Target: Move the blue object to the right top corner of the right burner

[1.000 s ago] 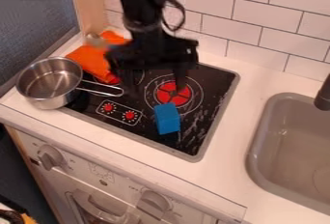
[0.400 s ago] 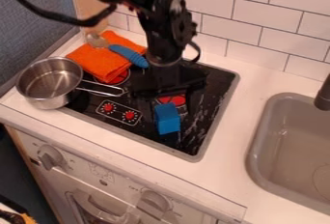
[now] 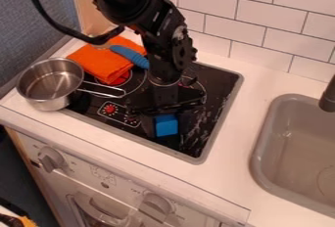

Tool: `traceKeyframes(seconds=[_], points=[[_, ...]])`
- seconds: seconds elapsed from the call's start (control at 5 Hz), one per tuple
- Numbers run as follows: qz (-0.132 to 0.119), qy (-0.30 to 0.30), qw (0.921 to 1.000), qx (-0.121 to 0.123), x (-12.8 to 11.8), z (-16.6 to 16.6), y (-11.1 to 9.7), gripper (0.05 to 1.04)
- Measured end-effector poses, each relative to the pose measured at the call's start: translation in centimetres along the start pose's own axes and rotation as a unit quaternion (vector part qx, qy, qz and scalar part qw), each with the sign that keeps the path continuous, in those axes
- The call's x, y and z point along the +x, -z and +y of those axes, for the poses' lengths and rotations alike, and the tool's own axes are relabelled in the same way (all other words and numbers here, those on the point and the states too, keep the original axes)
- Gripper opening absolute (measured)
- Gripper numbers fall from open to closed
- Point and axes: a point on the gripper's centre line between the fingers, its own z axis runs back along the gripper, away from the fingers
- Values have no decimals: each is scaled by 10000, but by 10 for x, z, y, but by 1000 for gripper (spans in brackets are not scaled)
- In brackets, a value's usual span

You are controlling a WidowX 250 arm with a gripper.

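1. Your claw (image 3: 165, 127) is down at the blue block (image 3: 166, 125); you cannot tell whether it is released or clenched on it.
2. Your block is on the black cooktop (image 3: 219, 81), near the front edge, in front of the right burner (image 3: 188, 81).
3. You have the steel pot (image 3: 50, 85) at the cooktop's left, near the orange cloth (image 3: 98, 63).

The pan (image 3: 47, 102) is smooth, glossy metal, the folded cloth (image 3: 98, 64) matt fabric, the cooktop (image 3: 217, 86) glossy black with pale scuffs, the wall tiles (image 3: 251, 18) smooth and glossy, the sink (image 3: 288, 123) smooth grey, and the block (image 3: 167, 127) matt blue.
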Motion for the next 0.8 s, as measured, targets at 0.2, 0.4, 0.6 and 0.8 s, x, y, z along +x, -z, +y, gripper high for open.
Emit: traceKeyframes(seconds=[0.2, 0.4, 0.6, 0.8], points=[[13, 69, 10000, 5, -1, -1, 0, 614], [9, 106, 9999, 9, -1, -1, 0, 614], [22, 81, 9999, 128, -3, 2, -2, 614], [91, 252, 9995, 145, -3, 4, -11, 614]])
